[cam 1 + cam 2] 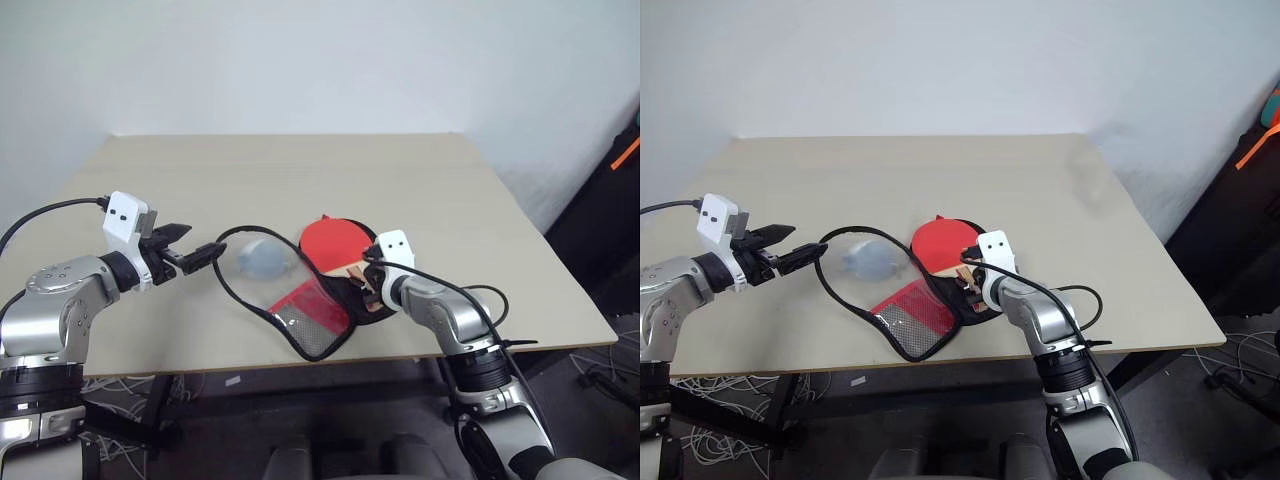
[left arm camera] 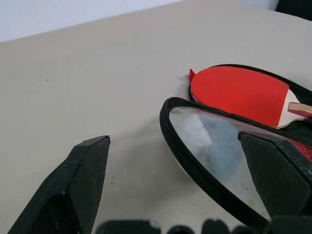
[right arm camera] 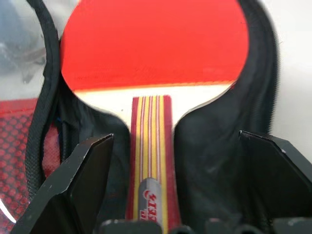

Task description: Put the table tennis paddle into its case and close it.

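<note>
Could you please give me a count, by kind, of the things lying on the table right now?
Table tennis paddle, red face up, lying in the opened case: 1
Case, unzipped, flap spread open: 1
Whitish-grey lump seen through the flap's clear window: 1
Total: 3

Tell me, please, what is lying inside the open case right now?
The paddle, red face up, lies in the case on its black lining; its handle points toward the open right gripper. The lining beneath it is hidden.
</note>
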